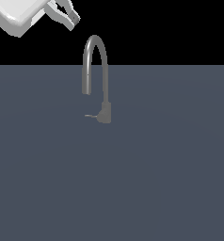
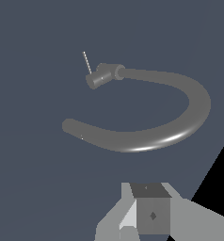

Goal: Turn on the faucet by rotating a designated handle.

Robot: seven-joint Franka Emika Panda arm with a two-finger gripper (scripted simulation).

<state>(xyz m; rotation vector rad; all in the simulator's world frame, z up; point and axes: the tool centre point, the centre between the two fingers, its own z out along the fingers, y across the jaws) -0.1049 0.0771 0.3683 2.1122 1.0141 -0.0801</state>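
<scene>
Hovering high at the exterior view's upper left, well apart from everything: white two-fingered gripper (image 1: pixel 72 18), fingers shut together, empty — arm mostly cut off by the frame. Standing on the dark slate-grey floor (image 1: pixel 170 179): slim grey metal gooseneck faucet (image 1: pixel 96 56). Poking left from its blocky base — thin grey rod handle (image 1: pixel 90 116), barely resolved.

The faucet (image 1: pixel 95 66) is looking like smooth grey metal, its arched spout catching a soft satin highlight. The handle (image 1: pixel 89 116) is probably metal too, though too thin to judge. The counter (image 1: pixel 170 179) is showing matt, even slate-blue.
</scene>
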